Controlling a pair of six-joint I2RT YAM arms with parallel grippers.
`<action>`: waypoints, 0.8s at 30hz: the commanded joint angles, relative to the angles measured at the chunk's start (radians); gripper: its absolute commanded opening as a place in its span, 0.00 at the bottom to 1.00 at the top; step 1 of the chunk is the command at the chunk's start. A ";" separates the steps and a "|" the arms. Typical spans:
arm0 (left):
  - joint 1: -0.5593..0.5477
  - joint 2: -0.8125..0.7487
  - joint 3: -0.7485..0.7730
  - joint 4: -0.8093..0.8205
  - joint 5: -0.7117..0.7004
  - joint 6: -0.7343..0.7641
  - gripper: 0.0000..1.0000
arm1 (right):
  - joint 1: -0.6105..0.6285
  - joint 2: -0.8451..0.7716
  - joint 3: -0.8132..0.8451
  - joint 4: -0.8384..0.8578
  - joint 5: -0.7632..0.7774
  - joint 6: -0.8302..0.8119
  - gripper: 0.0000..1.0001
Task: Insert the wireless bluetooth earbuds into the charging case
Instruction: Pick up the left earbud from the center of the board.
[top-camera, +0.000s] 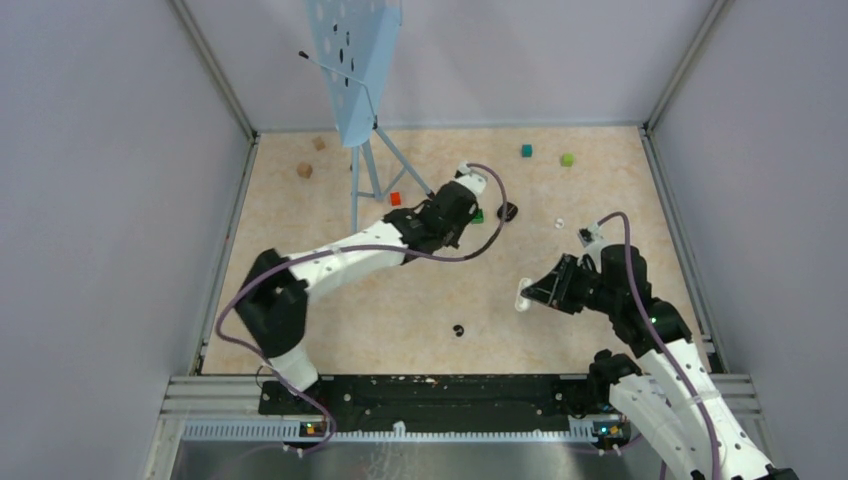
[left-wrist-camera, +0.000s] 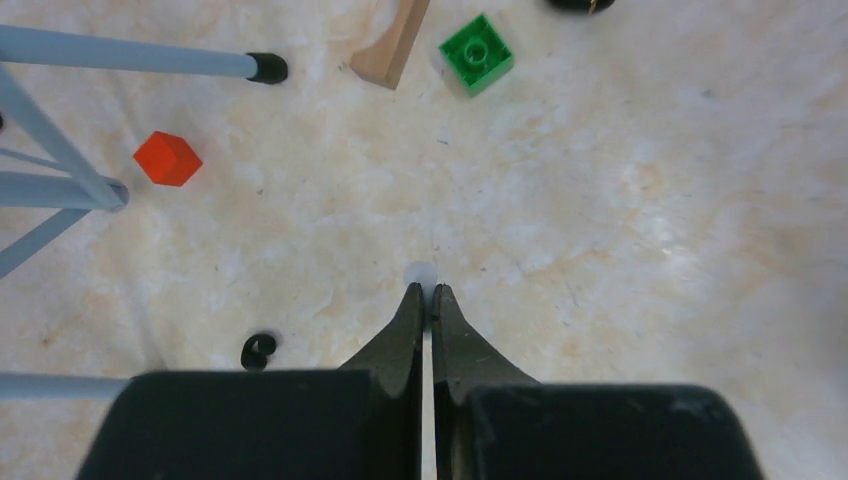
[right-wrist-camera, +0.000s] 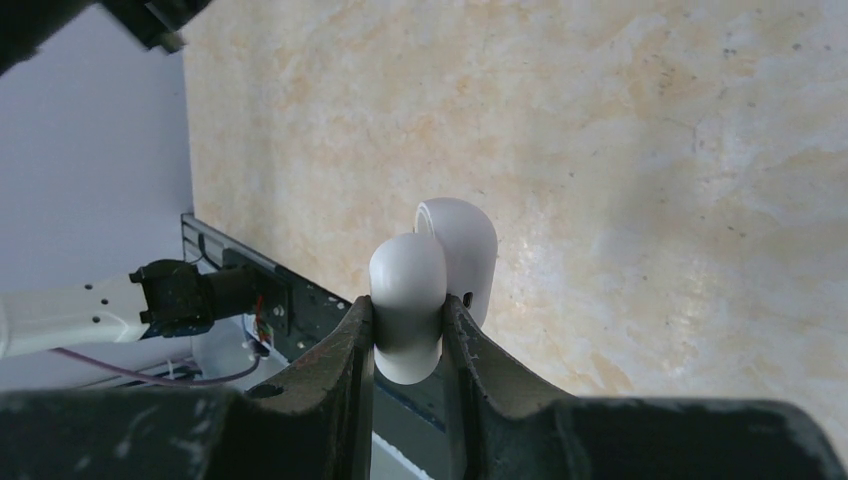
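My left gripper (left-wrist-camera: 427, 292) points down at the table with its jaws shut. A small white earbud (left-wrist-camera: 420, 272) lies on the table and shows just beyond the tips. In the top view my wrist (top-camera: 447, 213) covers that spot. A tiny black curled earbud (left-wrist-camera: 258, 350) lies to the left of my fingers. Another white earbud (top-camera: 559, 223) and a black one (top-camera: 458, 330) lie loose on the table. My right gripper (right-wrist-camera: 408, 318) is shut on the white charging case (right-wrist-camera: 410, 290), held above the table (top-camera: 523, 293) with its lid part (right-wrist-camera: 462, 250) behind.
A green brick (left-wrist-camera: 476, 52), a wooden block (left-wrist-camera: 392, 45) and a red cube (left-wrist-camera: 166, 158) lie beyond my left fingers. The blue stand's legs (left-wrist-camera: 130, 62) run along the left. A dark object (top-camera: 507, 211) lies right of the green brick. More cubes (top-camera: 526, 151) sit at the back.
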 joint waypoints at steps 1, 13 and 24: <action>0.002 -0.255 -0.102 0.068 0.111 -0.071 0.00 | -0.009 -0.004 -0.018 0.136 -0.098 0.008 0.00; 0.001 -0.562 -0.354 0.237 0.578 -0.392 0.00 | -0.009 -0.079 -0.221 0.539 -0.301 0.140 0.00; -0.001 -0.647 -0.539 0.525 0.764 -0.596 0.00 | -0.008 -0.088 -0.353 0.800 -0.360 0.315 0.00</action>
